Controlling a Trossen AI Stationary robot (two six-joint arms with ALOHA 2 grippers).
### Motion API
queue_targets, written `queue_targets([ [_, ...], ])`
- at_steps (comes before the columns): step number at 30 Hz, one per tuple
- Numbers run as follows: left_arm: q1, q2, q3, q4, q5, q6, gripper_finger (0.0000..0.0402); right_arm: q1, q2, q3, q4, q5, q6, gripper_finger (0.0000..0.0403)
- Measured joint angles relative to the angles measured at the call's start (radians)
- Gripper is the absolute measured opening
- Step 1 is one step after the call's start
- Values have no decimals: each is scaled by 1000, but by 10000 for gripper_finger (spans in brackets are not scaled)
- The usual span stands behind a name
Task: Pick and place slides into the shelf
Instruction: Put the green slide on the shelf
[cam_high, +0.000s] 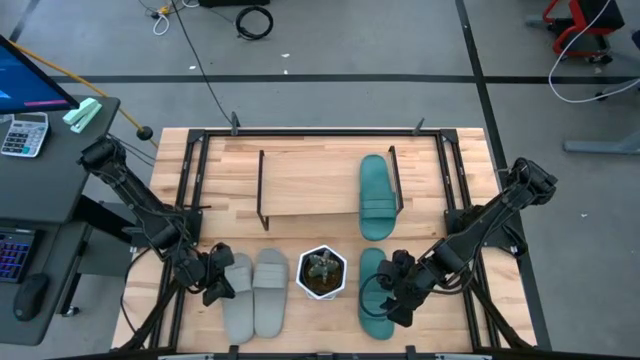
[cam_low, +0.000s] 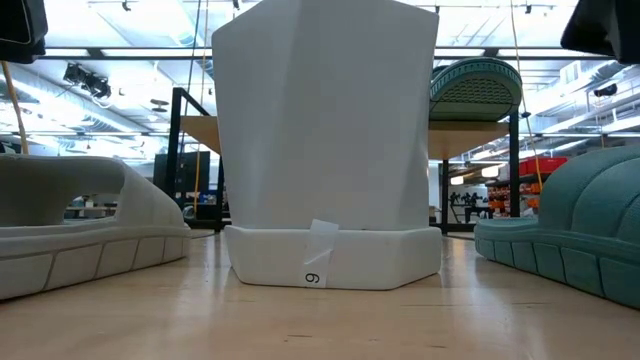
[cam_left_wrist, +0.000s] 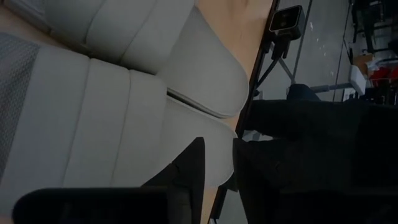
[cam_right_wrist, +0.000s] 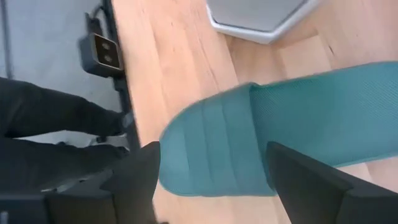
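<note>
The right gripper (cam_high: 397, 290) straddles the front teal slide (cam_high: 374, 296) with jaws wide apart, while the left gripper (cam_high: 217, 283), jaws slightly parted, hovers over the grey pair (cam_high: 254, 292).

From the wrist of the right arm, the right gripper (cam_right_wrist: 211, 186) has its two dark fingers (cam_right_wrist: 134, 180) spread wide at the bottom of the frame, one on either side of a teal slide (cam_right_wrist: 273, 143). The slide lies flat on the light wooden tabletop (cam_right_wrist: 168, 68), its strap end between the fingers. At the top edge sits the base of a white pot (cam_right_wrist: 261, 18). A small black camera box (cam_right_wrist: 103, 53) is fixed at the table's dark edge, upper left
</note>
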Motion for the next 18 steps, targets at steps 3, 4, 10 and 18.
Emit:
queue_targets([
  [3,0,0,0,0,0,0,86,0,0,-21,4,0,0,300],
  [4,0,0,0,0,0,0,85,0,0,-30,4,0,1,300],
  [10,0,0,0,0,0,0,89,0,0,-113,84,-32,40,300],
  [18,0,0,0,0,0,1,94,-5,0,-192,155,-21,59,300],
])
